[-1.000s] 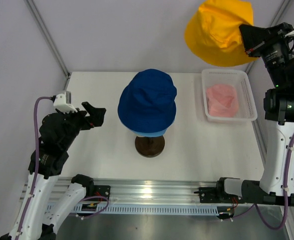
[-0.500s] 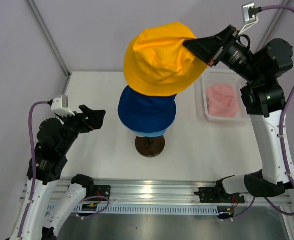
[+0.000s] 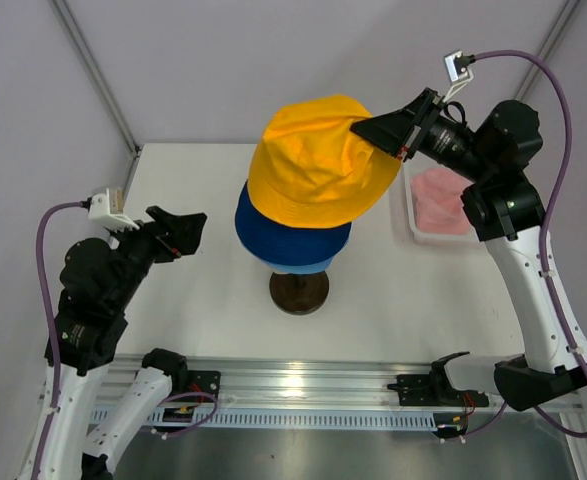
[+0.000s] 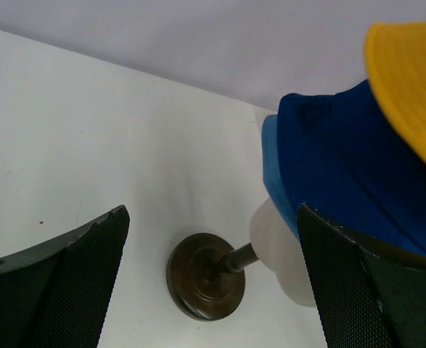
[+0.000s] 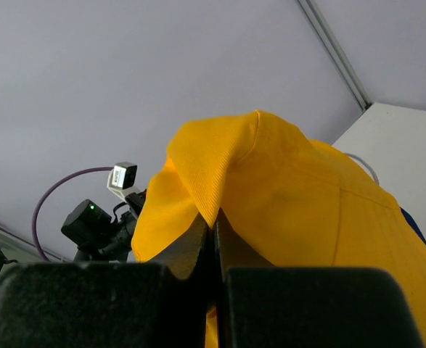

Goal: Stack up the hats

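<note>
A yellow-orange hat (image 3: 318, 160) hangs over the stack at the table's middle, pinched at its right edge by my right gripper (image 3: 361, 128), which is shut on its fabric (image 5: 271, 210). Under it the navy blue hat (image 3: 293, 232) sits on the mannequin head, and a light blue hat's brim (image 3: 303, 267) peeks out below. The left wrist view shows the navy hat (image 4: 343, 159), the light blue brim (image 4: 273, 163) and the yellow brim (image 4: 408, 80). A pink hat (image 3: 441, 197) lies in the basket. My left gripper (image 3: 180, 233) stands open to the left of the stack, holding nothing.
The mannequin's cream head (image 4: 278, 246) stands on a dark round base (image 3: 299, 291) mid-table. A white mesh basket (image 3: 414, 226) sits at the right back. Grey walls with metal struts enclose the table; the arm bases line the near rail.
My right arm has swung the yellow-orange hat from the upper right leftward and down, so it now hangs over the navy hat. The left arm has shifted slightly.
</note>
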Controlling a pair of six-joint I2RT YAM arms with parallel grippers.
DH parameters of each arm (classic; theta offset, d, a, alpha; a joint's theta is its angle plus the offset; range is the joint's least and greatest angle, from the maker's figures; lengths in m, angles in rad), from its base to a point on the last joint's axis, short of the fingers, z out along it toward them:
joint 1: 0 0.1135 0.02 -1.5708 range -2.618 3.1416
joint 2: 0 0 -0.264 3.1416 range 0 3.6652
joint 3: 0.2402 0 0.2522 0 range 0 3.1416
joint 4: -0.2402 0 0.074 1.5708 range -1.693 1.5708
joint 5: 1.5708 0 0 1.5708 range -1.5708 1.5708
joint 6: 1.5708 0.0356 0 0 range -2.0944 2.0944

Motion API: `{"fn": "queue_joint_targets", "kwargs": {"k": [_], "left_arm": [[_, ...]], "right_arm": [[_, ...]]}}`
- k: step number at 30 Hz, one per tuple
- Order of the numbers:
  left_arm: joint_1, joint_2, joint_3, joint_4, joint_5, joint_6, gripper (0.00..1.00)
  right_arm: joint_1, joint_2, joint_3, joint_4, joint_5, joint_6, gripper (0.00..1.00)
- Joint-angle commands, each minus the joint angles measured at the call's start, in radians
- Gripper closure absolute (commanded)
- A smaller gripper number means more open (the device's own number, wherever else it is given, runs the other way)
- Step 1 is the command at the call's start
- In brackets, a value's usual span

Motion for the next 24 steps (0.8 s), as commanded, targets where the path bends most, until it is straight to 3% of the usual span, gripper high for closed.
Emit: {"fn": "queue_joint_targets", "kwargs": {"k": [1,7,14,19,24], "left_arm": [[0.008,0.021,0.067,0.073,0.060,-0.052,0.01],[0.008,0.013,0.057,0.183,0.135,-0.244,0.01],[0.008,0.039,-0.029,0.442,0.336,-0.609,0.03],[0.004,0.059,-0.074,0.484,0.422,-0.741,0.04],[-0.036,0.019,-0.115,0.482,0.398,-0.816,0.06]], "right_arm": [[0.008,-0.024,-0.052,0.067,-0.027,0.021,1.00],[0.018,-0.059,-0.212,0.097,-0.007,0.015,1.00],[0.075,-0.100,-0.292,0.089,0.045,-0.040,0.96],[0.100,-0.122,-0.309,0.055,0.094,-0.079,0.93],[0.101,-0.171,-0.339,0.023,0.184,-0.122,0.85]]}}
